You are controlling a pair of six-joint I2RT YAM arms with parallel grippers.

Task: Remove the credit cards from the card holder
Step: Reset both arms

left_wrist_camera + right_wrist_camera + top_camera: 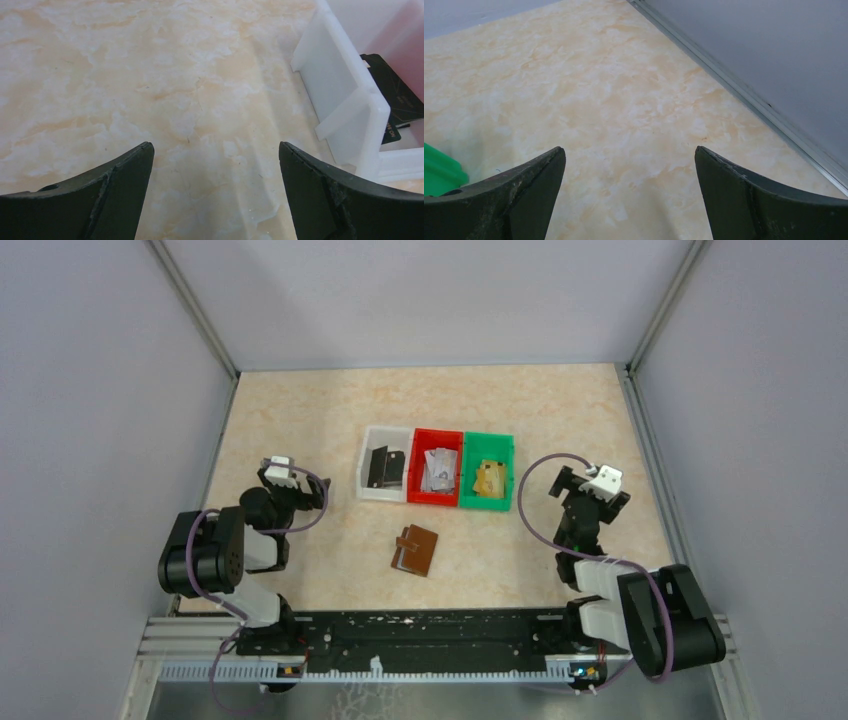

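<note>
High overview; two low wrist close-ups of tabletop (300, 410)

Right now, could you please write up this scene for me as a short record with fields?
wallet: brown, looks folded shut, flat on the table between the arms, untouched
bins: white bin, red bin, green bin, side by side beyond the wallet
contents: black cards in white, silvery cards in red, gold cards in green
left gripper: open, empty, over bare table beside the white bin
right gripper: open, empty, over bare table right of the green bin

Brown card holder (417, 551), marbled beige table (300, 410), white bin (381, 494), red bin (433, 499), green bin (486, 505).
</note>
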